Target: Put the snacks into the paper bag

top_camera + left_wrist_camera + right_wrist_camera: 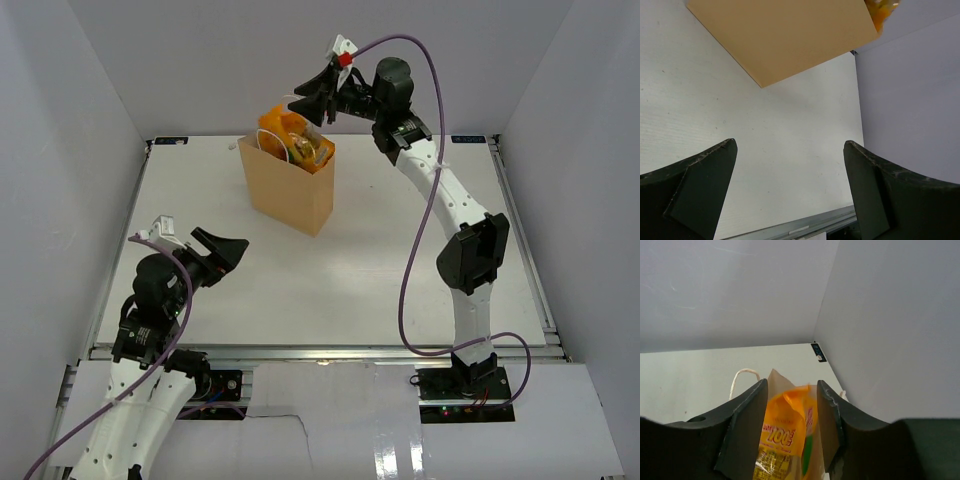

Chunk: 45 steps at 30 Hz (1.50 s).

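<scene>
One snack draws the eye: the orange-yellow pouch stands out of the mouth of the paper bag, which sits upright on the table in the upper centre of the top view. Beside the pouch, at the right of the bag's mouth, we glimpse other yellow and green wrapping, though we cannot tell which packets these are.

The right gripper hangs just above the bag's mouth, a little up and right of the pouch. In its wrist view the fingers stand partly apart, with the pouch's top and one white loop handle showing below and between them. We judge that the pouch is no longer pinched and rests in the bag on its own.

The left gripper waits at the lower left of the top view, jaws wide apart and holding nothing, pointing across bare table toward the bag's side.

We read this as the end of a drop-off, and likely late in the task, since no packet shows outside the bag in any view. The next move calls for lifting the right arm straight up, clear of the handles and the tall pouch, so that nothing catches and tips the bag.
</scene>
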Each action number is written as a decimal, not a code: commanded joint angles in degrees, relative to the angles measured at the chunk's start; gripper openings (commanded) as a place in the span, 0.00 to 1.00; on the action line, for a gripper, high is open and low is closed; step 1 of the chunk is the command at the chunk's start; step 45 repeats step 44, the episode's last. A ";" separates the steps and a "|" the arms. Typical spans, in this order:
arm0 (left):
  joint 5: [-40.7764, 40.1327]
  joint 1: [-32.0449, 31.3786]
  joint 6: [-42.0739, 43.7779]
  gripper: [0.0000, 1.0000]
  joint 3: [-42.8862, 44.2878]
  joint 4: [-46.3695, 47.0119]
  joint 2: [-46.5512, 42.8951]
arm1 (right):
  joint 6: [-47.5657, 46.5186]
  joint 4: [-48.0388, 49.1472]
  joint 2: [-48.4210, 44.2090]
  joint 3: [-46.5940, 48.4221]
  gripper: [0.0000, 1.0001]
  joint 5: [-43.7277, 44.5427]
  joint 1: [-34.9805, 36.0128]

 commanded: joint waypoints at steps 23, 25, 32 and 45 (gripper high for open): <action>-2.41 -0.06 13.63 0.98 9.88 -6.18 6.33 | -12.01 -32.34 -49.79 -59.19 0.90 35.63 -22.24; -2.86 0.03 14.43 0.98 9.97 -6.71 6.06 | -10.69 -32.51 -56.12 -66.29 0.90 38.79 -24.61; 0.04 -0.06 14.96 0.98 9.70 -6.45 6.94 | -5.41 -36.20 -70.18 -74.07 0.90 42.49 -27.35; 1.98 0.03 13.99 0.98 11.28 -6.09 5.80 | -5.40 -38.58 -75.82 -70.38 0.90 44.70 -27.43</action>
